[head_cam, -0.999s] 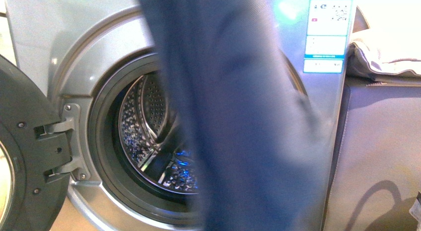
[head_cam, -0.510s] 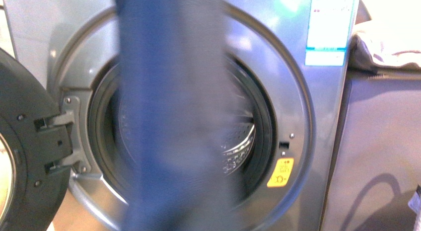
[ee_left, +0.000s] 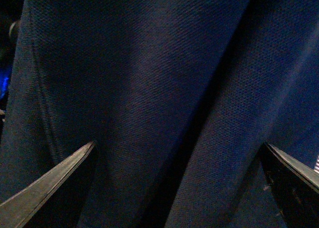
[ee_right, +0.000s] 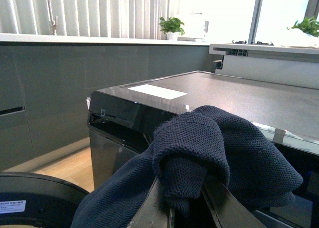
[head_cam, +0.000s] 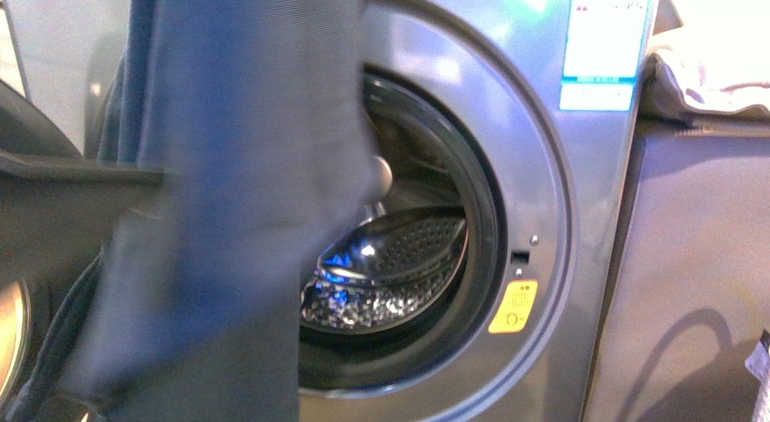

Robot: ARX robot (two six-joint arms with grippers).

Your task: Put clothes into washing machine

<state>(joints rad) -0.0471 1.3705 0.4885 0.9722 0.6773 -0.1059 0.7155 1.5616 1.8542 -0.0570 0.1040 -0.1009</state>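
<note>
- Front view: clothes in one long limp sheet before the left half of the washer porthole, lapping over the open door as well. Not yet inside the drum.
- Probably soft and fairly light, with no stiffness at all. Apt to sag, swing and catch on the porthole rim. Not fragile, and hardly slippery, judging by the coarse weave.
- Best taken at a bunched fold several layers thick, not at a single edge. A second hold lower on the hanging length would likely help feed the tail in.
- Right wrist view: right pincer closed down on a rolled wad of clothes — cloth bulging over the fingers and trailing away below.
- Left wrist view: left pincer spread wide, with cloth filling the whole gap between the tips. Contact with the cloth impossible to tell, and nothing gripped as far as seen.
</note>
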